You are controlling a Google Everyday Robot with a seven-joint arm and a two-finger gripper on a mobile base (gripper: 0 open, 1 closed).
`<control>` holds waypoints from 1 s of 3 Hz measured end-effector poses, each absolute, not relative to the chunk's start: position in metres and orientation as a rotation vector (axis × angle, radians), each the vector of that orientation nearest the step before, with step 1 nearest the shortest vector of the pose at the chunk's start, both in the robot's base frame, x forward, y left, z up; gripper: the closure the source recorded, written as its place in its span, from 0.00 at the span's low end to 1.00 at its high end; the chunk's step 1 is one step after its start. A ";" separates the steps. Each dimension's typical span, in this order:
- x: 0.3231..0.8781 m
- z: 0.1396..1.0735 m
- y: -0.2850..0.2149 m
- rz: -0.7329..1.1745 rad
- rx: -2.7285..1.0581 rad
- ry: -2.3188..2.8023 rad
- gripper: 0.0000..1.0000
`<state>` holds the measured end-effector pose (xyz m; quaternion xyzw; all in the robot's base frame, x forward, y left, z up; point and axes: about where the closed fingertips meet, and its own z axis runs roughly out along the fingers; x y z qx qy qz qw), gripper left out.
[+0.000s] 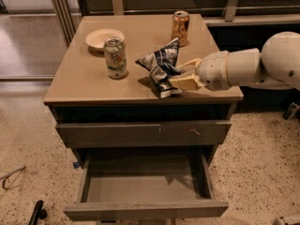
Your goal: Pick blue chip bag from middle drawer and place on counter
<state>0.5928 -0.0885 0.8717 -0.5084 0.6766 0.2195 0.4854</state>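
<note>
The pincer [182, 75], right of centre in the frame, is clamped on the blue chip bag [161, 65], which hangs over the desk [77, 81] close to its front edge; whether the bag touches the top I cannot tell. To its left stands a green-and-white can [115, 57], with bare surface between them. An orange can [180, 28] stands just behind, and a plate [104, 37] sits upper left. At the bottom, the middle drawer [145, 210] stands pulled out.

Speckled beige terrazzo floor [262, 163]
</note>
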 end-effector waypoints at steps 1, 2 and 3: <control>0.616 0.865 -0.094 0.535 -1.205 1.638 1.00; 0.633 0.856 -0.094 0.543 -1.185 1.633 1.00; 0.635 0.856 -0.093 0.544 -1.184 1.632 0.83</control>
